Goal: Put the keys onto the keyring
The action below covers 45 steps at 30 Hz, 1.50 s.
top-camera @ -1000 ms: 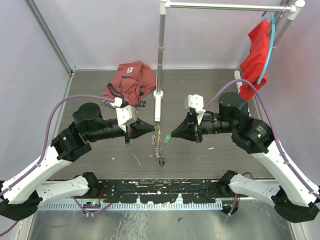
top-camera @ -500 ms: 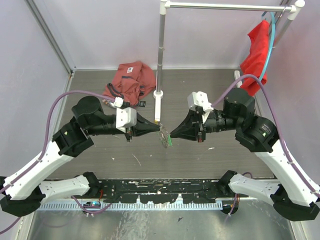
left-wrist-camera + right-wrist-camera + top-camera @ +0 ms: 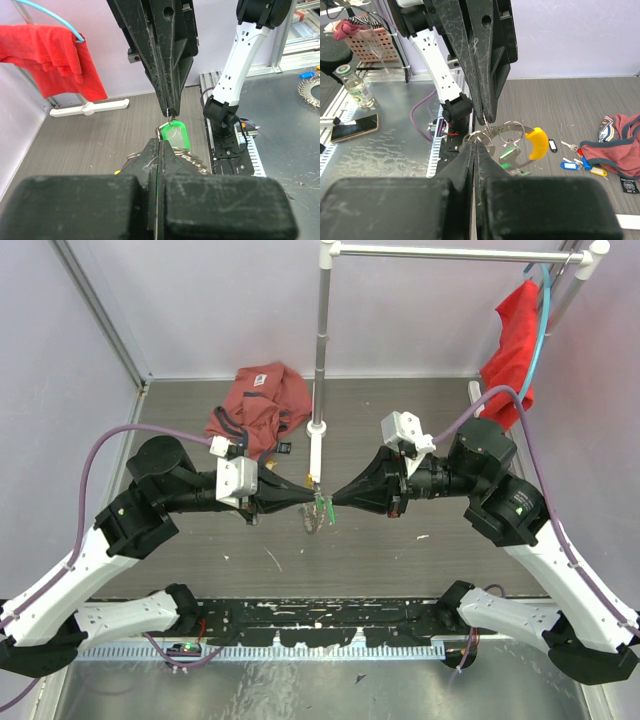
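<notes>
The keyring (image 3: 317,514) hangs just above the table's middle, right where the two gripper tips meet. My left gripper (image 3: 310,496) is shut on it; silvery keys (image 3: 197,161) fan out beside its fingertips. In the right wrist view the ring's metal band carries a curved yellow-orange tag (image 3: 536,143). My right gripper (image 3: 334,498) is shut on the small split ring (image 3: 480,135) of a green-tagged key (image 3: 175,136), held tip to tip against the left gripper (image 3: 487,118). Loose keys with blue (image 3: 570,165), yellow (image 3: 598,172) and black (image 3: 553,145) tags lie on the table.
A crumpled red-brown garment (image 3: 260,400) lies at the back left, with the loose keys beside it. A metal rack's pole (image 3: 320,340) and white foot (image 3: 316,455) stand just behind the grippers. A red cloth (image 3: 512,350) hangs at the back right.
The right gripper has moved inward and away from the near edge until its tip meets the left one's. The keyring no longer dangles long below the left gripper. The green tag now sits against the ring.
</notes>
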### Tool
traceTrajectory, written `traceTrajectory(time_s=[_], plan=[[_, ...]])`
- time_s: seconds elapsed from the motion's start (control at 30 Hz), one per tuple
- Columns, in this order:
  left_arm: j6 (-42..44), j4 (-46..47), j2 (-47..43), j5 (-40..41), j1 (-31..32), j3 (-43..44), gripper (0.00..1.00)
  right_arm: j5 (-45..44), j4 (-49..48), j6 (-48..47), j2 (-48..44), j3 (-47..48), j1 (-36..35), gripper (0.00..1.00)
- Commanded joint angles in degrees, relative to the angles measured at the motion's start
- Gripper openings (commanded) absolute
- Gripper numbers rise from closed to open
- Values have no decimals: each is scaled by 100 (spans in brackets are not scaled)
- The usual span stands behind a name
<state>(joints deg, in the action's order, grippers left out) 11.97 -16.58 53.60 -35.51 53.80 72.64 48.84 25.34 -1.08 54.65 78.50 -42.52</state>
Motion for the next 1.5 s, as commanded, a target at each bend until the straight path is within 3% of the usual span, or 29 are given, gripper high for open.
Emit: traceTrajectory(time_s=[0.0, 1.47], plan=[[-67, 358, -34, -42, 17, -49, 0, 95, -557, 173, -60, -59, 20, 1], [-245, 676, -69, -14, 47, -184, 0, -683, -557, 431, -133, -344, 17, 1]])
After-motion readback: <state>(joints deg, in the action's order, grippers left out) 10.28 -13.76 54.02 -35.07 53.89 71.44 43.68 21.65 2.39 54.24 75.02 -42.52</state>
